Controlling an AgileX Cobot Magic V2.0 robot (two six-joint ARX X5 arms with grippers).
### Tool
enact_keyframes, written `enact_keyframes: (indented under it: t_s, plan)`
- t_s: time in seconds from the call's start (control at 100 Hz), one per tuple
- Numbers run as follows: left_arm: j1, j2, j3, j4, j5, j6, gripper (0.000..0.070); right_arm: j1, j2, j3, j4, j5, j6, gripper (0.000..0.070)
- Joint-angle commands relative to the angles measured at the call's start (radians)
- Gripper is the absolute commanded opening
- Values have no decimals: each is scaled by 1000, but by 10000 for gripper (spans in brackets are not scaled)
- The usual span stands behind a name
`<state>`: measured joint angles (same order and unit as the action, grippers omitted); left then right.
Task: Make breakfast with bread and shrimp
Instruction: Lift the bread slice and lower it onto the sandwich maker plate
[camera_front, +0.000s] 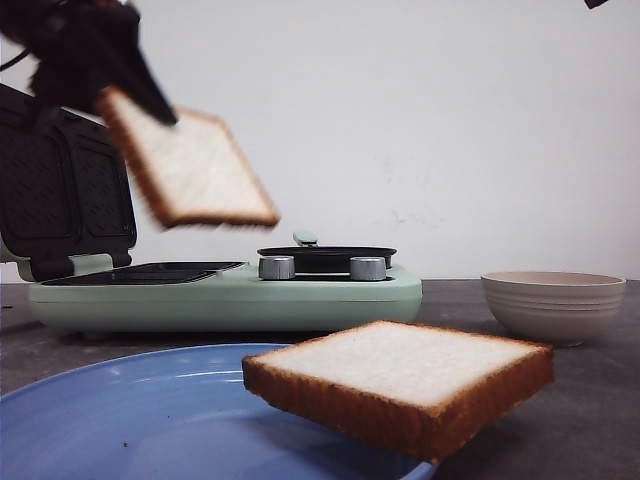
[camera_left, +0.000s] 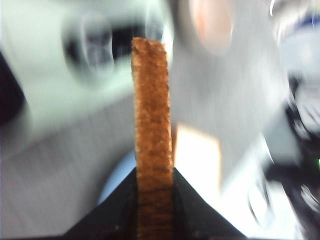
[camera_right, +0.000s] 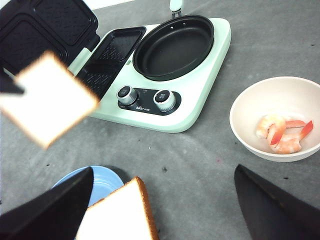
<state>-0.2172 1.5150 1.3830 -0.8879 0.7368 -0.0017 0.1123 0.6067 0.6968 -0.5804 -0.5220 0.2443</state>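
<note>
1. Left wrist view first: the left gripper has its two dark fingers closed tight on a thick square slice of white bread, which we meet crust-edge on, standing straight out from the fingers. The background is smeared with motion blur.

2. From the front, that held slice hangs in the air, pinched by one corner and tilted, pale face towards us. It floats above and just in front of the mint-green breakfast maker, on the side with the open grill.

3. The key relation: the black ribbed grill plate lies below and beyond the slice, with its black hinged lid propped up behind. I'd judge the slice must swing flat and travel towards the lid to land squarely in the tray.

4. Right gripper: jaws spread wide, holding nothing, hovering over bare grey table in front of the cooker's two silver knobs.

5. Out from the cooker: a second thick white slice lies half on the round blue plate, overhanging its right rim.

6. Orange-pink curled shrimp sit in the beige ribbed bowl, beside the cooker's round black frying pan. The right arm is nearer to them.

7. Room looks open around the grill; the raised lid is the one edge to mind.
</note>
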Motion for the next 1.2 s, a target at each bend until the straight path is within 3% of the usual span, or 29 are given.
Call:
enact_keyframes:
  t_s: [0.0, 0.22, 0.33, 0.42, 0.63, 0.95, 1.19]
  plan:
    - [-13, 2, 47, 72, -57, -84, 2, 4, 6, 17, 14, -1, 11, 548]
    - [-44, 5, 120, 299, -395, -172, 2, 4, 6, 17, 14, -1, 11, 548]
    - [-54, 22, 148, 351, -558, -171, 3, 4, 6, 17, 14, 0, 11, 548]
    - [-60, 52, 177, 356, -639, -154, 3, 4, 6, 17, 17, 3, 11, 548]
    - [-74, 153, 246, 351, -792, -51, 3, 4, 7, 17, 19, 8, 9, 547]
    - [-148, 360, 401, 344, -1080, 218, 3, 27, 24, 16, 18, 32, 2, 547]
    - [-184, 489, 488, 342, -1170, 356, 3, 36, 53, 16, 18, 32, -2, 547]
